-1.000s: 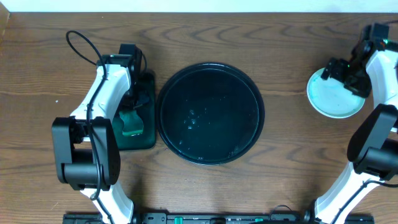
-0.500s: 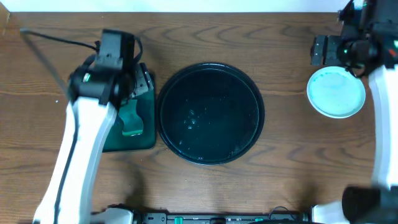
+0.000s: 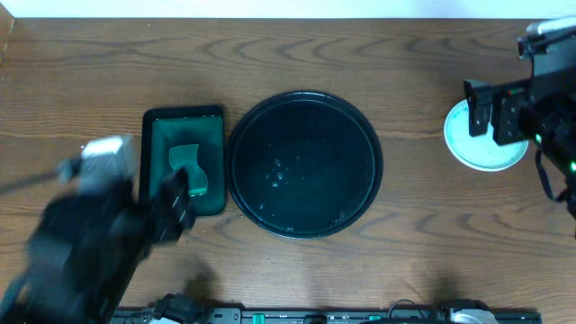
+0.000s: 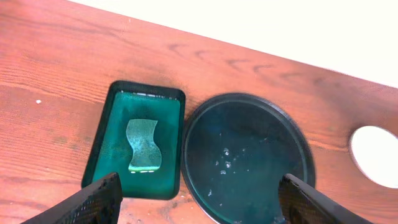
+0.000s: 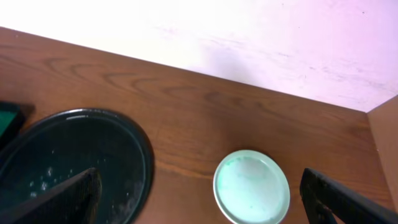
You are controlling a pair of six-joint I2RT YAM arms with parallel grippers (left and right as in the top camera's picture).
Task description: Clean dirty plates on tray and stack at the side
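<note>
Plates (image 5: 252, 186): on bare wood (image 3: 414, 234) well right of the black tray (image 3: 306, 126), off it; only a pale mint top shows, count unclear. Likely light, stiff, glossy, breakable; the raised rim looks the best hold.
Left gripper (image 4: 199, 186): near-left of the tray, jaws spread wide, empty.
Black tray: no plates, only a few droplets.
Green tray (image 3: 202, 135): just left of the black tray, holding a sponge (image 3: 187, 169).
Right gripper (image 5: 199, 177): above the plates, right of the tray, jaws apart, holding nothing.
</note>
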